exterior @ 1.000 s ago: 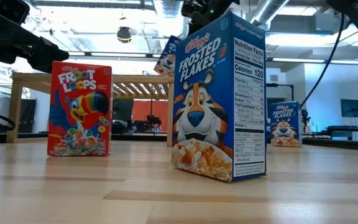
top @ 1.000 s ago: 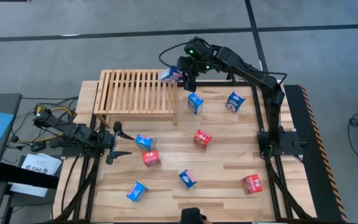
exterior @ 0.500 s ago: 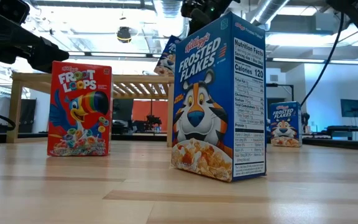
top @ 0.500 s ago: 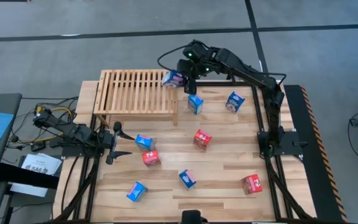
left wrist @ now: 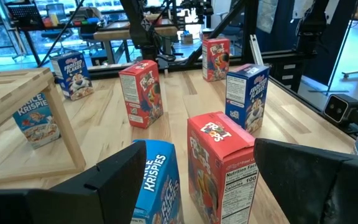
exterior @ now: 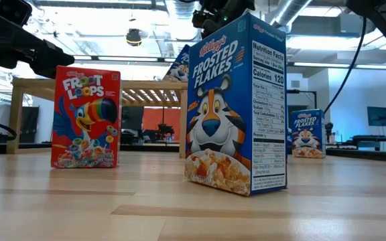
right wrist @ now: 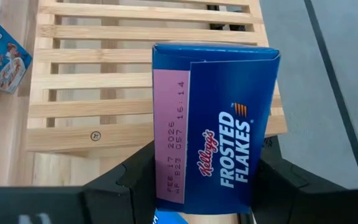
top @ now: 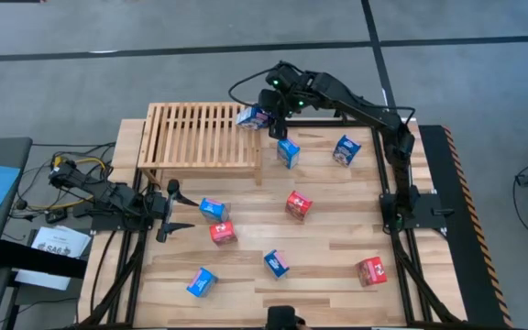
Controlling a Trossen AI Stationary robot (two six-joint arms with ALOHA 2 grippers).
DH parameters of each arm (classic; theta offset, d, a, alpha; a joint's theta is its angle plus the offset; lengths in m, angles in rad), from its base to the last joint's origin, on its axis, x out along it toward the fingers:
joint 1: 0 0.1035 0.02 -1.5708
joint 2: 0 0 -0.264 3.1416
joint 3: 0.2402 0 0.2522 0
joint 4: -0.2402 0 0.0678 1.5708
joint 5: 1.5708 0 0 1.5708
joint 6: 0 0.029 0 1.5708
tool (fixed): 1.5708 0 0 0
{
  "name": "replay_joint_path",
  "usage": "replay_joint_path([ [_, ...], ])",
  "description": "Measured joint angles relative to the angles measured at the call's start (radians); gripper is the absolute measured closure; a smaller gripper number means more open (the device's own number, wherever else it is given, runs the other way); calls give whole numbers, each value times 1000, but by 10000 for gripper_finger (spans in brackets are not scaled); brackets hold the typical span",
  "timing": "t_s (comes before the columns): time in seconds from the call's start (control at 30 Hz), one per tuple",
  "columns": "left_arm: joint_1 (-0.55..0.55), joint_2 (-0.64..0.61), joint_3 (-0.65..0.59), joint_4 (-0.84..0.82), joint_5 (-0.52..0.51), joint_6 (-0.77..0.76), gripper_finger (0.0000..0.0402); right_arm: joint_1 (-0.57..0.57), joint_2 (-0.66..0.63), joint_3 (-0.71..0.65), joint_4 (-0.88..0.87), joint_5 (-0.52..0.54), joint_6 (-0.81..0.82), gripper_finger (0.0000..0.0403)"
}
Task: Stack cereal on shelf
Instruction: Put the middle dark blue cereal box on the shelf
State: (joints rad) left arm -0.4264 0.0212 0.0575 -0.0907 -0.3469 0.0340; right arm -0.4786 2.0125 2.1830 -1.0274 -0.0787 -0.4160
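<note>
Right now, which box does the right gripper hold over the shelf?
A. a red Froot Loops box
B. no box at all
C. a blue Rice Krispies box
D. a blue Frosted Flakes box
D: in the right wrist view the right gripper has its fingers on both sides of a blue Frosted Flakes box, above the slats of the shelf.

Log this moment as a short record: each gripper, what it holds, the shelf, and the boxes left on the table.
right gripper: shut on a Frosted Flakes box, held above the shelf's right end
left gripper: open, empty, at the table's left edge beside a blue box
shelf top: no box resting on it
boxes on the table: eight, blue and red
</note>
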Motion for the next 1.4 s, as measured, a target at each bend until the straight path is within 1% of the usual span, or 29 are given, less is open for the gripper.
replay_joint_path([
  [0.23, 0, 0, 0, 0, 0, 0, 113, 0, -3, 31, 10, 11, -12, 181],
  [0.5, 0, 0, 0, 0, 0, 0, 113, -1, -2, 32, -63, 24, -30, 181],
  [0.8, 0, 0, 0, 0, 0, 0, 113, -1, -2, 32, -60, 24, -29, 180],
  [1.13, 0, 0, 0, 0, 0, 0, 113, -1, -2, 32, -39, 25, -29, 141],
  [1.4, 0, 0, 0, 0, 0, 0, 113, -1, 3, 32, -22, 29, -27, 132],
])
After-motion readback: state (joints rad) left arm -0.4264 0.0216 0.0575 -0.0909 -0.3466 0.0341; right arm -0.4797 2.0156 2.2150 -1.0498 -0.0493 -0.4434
